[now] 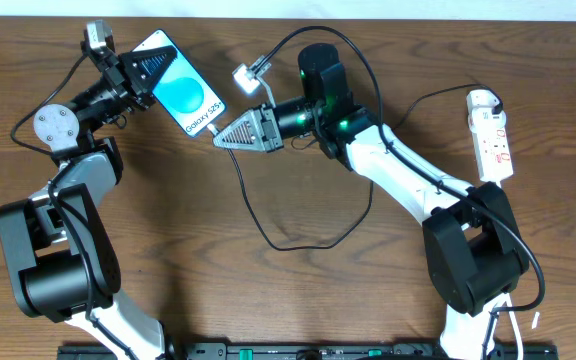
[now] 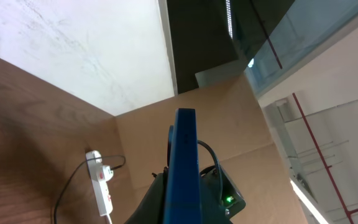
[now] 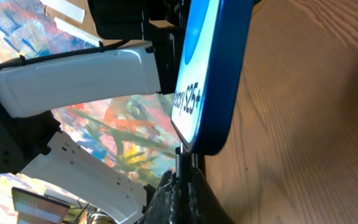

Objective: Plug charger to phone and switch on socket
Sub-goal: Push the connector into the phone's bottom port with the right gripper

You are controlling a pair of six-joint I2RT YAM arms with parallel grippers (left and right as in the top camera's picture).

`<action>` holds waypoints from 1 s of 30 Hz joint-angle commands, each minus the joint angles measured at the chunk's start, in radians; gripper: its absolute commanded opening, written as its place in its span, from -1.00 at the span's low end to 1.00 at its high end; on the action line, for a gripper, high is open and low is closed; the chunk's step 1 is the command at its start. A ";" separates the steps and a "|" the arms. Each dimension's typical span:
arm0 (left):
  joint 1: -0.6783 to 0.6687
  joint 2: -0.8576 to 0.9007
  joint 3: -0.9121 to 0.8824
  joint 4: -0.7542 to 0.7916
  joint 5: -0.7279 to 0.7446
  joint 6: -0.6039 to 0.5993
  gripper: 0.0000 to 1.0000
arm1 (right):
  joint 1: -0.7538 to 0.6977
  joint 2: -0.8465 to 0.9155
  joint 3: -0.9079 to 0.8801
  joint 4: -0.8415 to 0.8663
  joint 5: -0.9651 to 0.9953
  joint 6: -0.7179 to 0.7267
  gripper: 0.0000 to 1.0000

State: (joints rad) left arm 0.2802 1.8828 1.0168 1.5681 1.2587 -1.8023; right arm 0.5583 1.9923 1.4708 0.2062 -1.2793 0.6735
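My left gripper (image 1: 154, 70) is shut on the phone (image 1: 184, 88) and holds it tilted above the table's back left, its blue screen facing up. In the left wrist view the phone (image 2: 184, 163) shows edge-on between the jaws of the left gripper (image 2: 182, 211). My right gripper (image 1: 220, 135) is shut on the connector tip of the charger (image 1: 298, 244), right at the phone's lower end. In the right wrist view the tip (image 3: 182, 163) meets the bottom edge of the phone (image 3: 211, 74), above the right gripper (image 3: 183, 182). The socket (image 1: 492, 134) lies at the far right.
The charger's black cable loops across the middle of the table and runs up to its plug (image 1: 492, 101) at the socket's top end. The socket (image 2: 102, 189) also shows in the left wrist view. Both arm bases (image 1: 468, 262) stand near the front edge.
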 commanded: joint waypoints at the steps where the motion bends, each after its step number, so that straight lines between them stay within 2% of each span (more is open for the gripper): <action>1: -0.011 -0.027 0.012 0.019 0.051 0.013 -0.87 | -0.010 -0.025 0.012 0.007 0.043 0.006 -0.98; 12: -0.011 -0.027 0.012 0.019 0.051 0.013 -0.85 | -0.008 -0.025 0.012 0.007 0.053 0.008 -0.98; 30: -0.031 -0.027 0.012 0.019 0.111 0.048 -0.85 | 0.001 -0.025 0.012 0.007 0.150 0.115 -0.98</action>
State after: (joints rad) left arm 0.2787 1.8828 1.0168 1.5681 1.2766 -1.7641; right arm 0.5591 1.9923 1.4708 0.2024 -1.2461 0.7670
